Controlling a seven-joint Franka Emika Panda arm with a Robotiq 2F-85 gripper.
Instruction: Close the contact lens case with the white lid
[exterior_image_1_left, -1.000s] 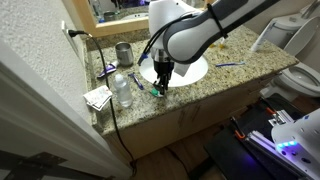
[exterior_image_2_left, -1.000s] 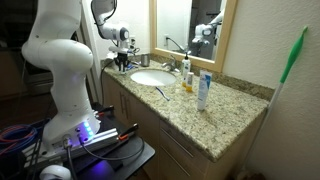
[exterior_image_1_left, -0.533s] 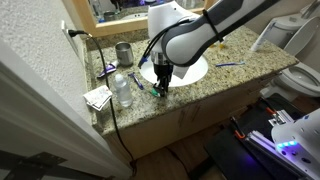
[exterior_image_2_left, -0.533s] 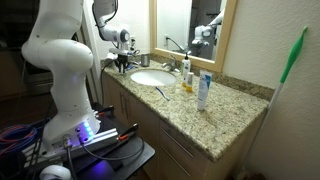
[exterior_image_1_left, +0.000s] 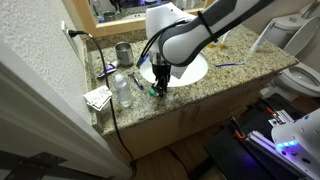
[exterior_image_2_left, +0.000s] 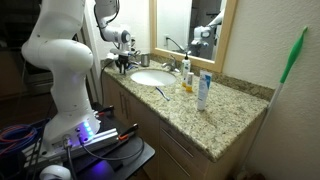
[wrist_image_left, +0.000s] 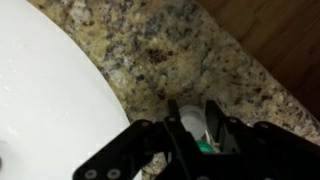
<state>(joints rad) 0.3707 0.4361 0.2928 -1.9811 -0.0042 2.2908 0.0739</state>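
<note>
In the wrist view the jaws of the gripper (wrist_image_left: 195, 128) stand narrowly apart with the white lid (wrist_image_left: 189, 121) filling the gap. We take them to be clamped on it, though the picture is blurred there. The lid shows as a small pale round piece. Right under it peeks the green part of the contact lens case (wrist_image_left: 206, 146) (a bright green against the speckled stone). Lid and case appear to touch, but we cannot tell whether the lid sits square on its seat.

In an exterior view the gripper (exterior_image_1_left: 160, 85) points straight down over the case (exterior_image_1_left: 156, 91). The case lies on the granite worktop (exterior_image_1_left: 215, 88) close to its front edge, just beside the rim of the white sink (exterior_image_1_left: 190, 68). At the end of the worktop by the side wall, a clear bottle (exterior_image_1_left: 122, 90) stands upright near the front edge. A metal cup (exterior_image_1_left: 124, 53) stands behind it toward the back edge.
</note>
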